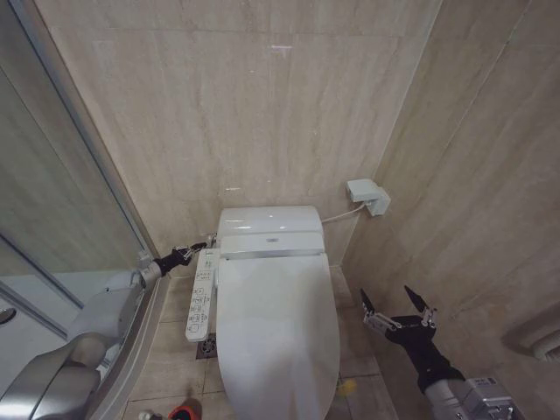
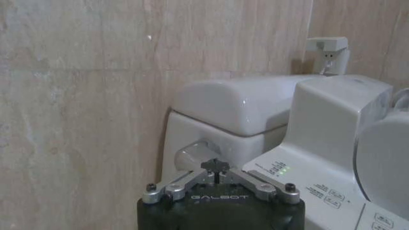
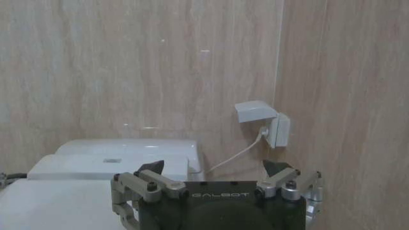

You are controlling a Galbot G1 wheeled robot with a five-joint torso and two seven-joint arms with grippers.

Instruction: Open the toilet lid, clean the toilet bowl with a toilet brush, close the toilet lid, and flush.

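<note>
Taking the toilet lid (image 1: 276,332) as the landmark: it lies flat and closed over the toilet bowl (image 1: 234,385), so only the flush appears to be left. Far to the lid's left runs the curved shower enclosure (image 1: 52,262), and the left arm reaches along it toward the back corner. The left gripper (image 1: 194,249) sits just left of the lid's hinge end, beside the tank (image 1: 269,220), its fingers pinched together with nothing between them; in the left wrist view the closed tips (image 2: 216,166) point straight at a rounded silver flush knob (image 2: 191,155) on the tank's side, very near or touching it. Closed fingers make a firm poking tip, which likely explains that pose. Between that gripper and the lid lies the narrow button panel (image 1: 201,297), untouched. Near the lid's front left, a red cup (image 1: 184,411) stands on the floor; I cannot make out the toilet brush there. To the lid's right, well apart, the right gripper (image 1: 398,311) hangs spread wide and empty, apparently parked out of the way. Above it, a wall socket (image 1: 367,196) feeds a cable toward the tank.
</note>
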